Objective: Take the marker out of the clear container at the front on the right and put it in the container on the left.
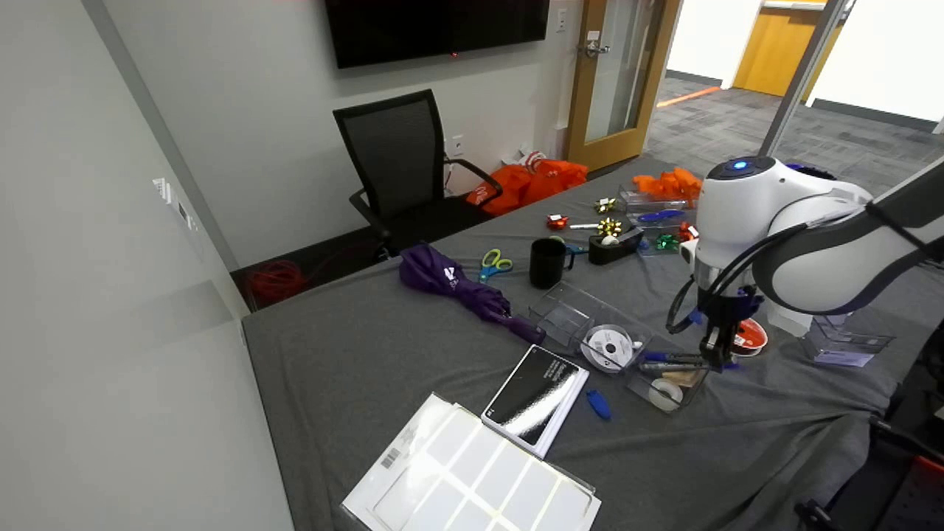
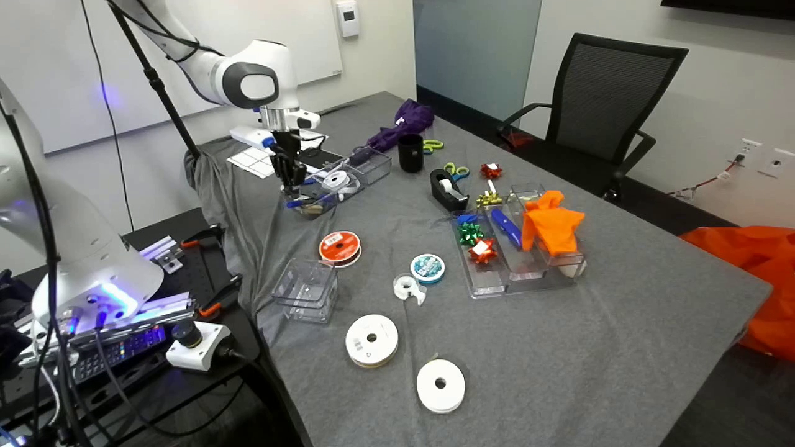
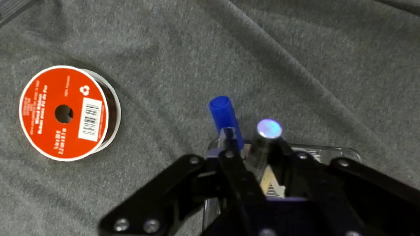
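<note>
Marker (image 3: 269, 128), the silver-ended one taken as target, lies in the front clear container (image 3: 338, 153), its end right of centre in the wrist frame, between the jaws of the gripper (image 3: 255, 140). Jaws are parted a little, one on each side of it; clamped or merely straddling, not resolvable from these views. Progress (judged): approach done, grasp unconfirmed; lift, carry and release outstanding. Drop point is presumably the adjoining left-hand clear container (image 1: 564, 323), right of centre in an exterior view, though the wording leaves doubt. View comparison: wrist view best separates the silver end from a blue-capped marker (image 3: 223, 113), which lies on the outer side of one finger, contact unclear; it alone makes legible the print on the red spool (image 3: 77, 114) at left. It does not show the white roll (image 1: 665, 394) in the front clear container, plain in an exterior view. White spools (image 2: 384, 347), bottom centre of an exterior view, appear in no other frame.
</note>
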